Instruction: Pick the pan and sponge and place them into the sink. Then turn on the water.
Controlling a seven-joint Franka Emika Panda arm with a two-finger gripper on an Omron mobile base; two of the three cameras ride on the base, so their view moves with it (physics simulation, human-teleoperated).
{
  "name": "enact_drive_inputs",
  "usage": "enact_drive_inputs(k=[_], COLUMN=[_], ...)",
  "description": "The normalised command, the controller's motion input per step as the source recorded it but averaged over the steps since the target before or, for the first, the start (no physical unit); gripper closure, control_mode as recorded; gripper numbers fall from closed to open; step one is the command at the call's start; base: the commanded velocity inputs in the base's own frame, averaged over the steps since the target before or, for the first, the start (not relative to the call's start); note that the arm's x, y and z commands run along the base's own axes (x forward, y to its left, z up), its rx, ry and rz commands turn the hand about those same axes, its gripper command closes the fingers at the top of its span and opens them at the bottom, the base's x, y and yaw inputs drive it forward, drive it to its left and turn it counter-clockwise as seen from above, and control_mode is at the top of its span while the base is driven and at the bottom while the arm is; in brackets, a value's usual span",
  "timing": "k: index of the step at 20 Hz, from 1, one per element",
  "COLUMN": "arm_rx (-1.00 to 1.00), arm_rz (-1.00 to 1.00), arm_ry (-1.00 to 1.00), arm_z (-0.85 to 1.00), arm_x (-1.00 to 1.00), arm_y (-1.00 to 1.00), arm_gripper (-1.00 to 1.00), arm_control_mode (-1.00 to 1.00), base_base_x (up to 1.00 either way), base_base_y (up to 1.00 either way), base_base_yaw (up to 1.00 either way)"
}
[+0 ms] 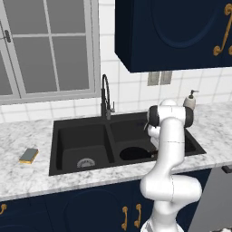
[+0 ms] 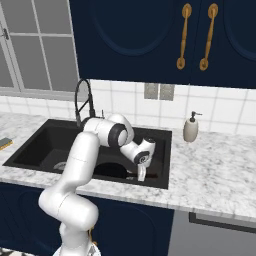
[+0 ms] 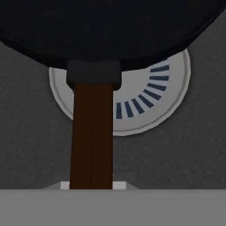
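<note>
You have the grey-veined marble worktop (image 1: 27,181) carrying the large matte black double-basin sink (image 1: 81,136), with the tall black gooseneck faucet (image 1: 105,97) behind the divider. The round, shallow, matte black pan (image 1: 136,153) sits low in the right basin, its brown handle (image 3: 92,137) running straight toward the hand camera and over the round silvery drain grate (image 3: 150,101). The gripper (image 2: 141,173) hangs down into that basin at the handle's near end. The small yellow sponge with a grey-green top (image 1: 29,155) lies on the worktop left of the sink, well apart from it.

Settle the pan flat on the basin floor before letting go, then lift straight up.

I can tell that the gripper is clamped on the handle: its fingertips show on either side of it, though the arm covers part of the pan.
</note>
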Motion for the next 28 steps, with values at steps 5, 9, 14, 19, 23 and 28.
enact_drive_inputs(k=[5, 9, 14, 19, 23, 28], arm_rx=[0.0, 0.01, 0.0, 0.01, 0.04, 0.0], arm_rz=[0.0, 0.0, 0.0, 0.0, -0.01, 0.0], arm_ry=[-0.03, -0.15, -0.11, -0.13, -0.03, 0.0], arm_z=[-0.02, 0.13, 0.33, 0.77, 1.0, 1.0], arm_x=[0.04, 0.0, 0.0, 0.0, 0.0, -0.12], arm_y=[0.0, 0.01, 0.02, 0.03, 0.13, 0.21], arm_gripper=[1.0, -1.0, -1.0, -1.0, -1.0, -1.0], arm_control_mode=[-1.0, -1.0, -1.0, -1.0, -1.0, -1.0], base_base_x=[0.0, 0.0, 0.0, 0.0, 0.0, 0.0], base_base_y=[0.0, 0.0, 0.0, 0.0, 0.0, 0.0], base_base_yaw=[0.0, 0.0, 0.0, 0.0, 0.0, 0.0])
